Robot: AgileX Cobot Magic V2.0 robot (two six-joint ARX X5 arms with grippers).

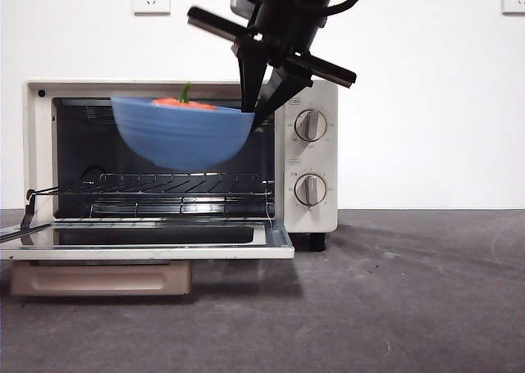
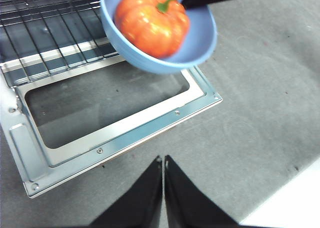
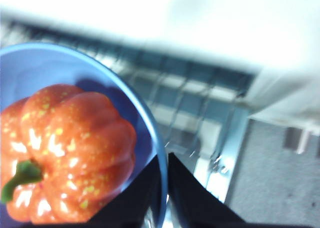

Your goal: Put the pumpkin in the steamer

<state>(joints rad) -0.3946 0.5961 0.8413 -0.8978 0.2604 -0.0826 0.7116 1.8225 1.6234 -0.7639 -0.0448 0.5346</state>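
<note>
Pumpkin (image 2: 152, 22): sits loose inside the blue bowl (image 2: 195, 47), stem up; the bowl hangs in the air in front of the steamer's mouth, above the wire rack (image 1: 156, 188).
Right gripper (image 3: 165, 160): pinched on the bowl's rim at one side only, one jaw inside and one outside. You carry the whole load from that single edge.
Left gripper (image 2: 163, 160): jaws pressed together, holding nothing, waiting over the table beside the open door (image 2: 120, 133).
Steamer (image 1: 312, 156): door folded flat, rack bare.
Risk, tilt: the bowl could pivot in the pinch, I judge, and the pumpkin roll out onto the door or table.
Risk, clearance: the bowl's rim rides close to the top of the opening; go in too high and you may knock it.
Risk, slip: a jolt on the rack could pull the rim free.
</note>
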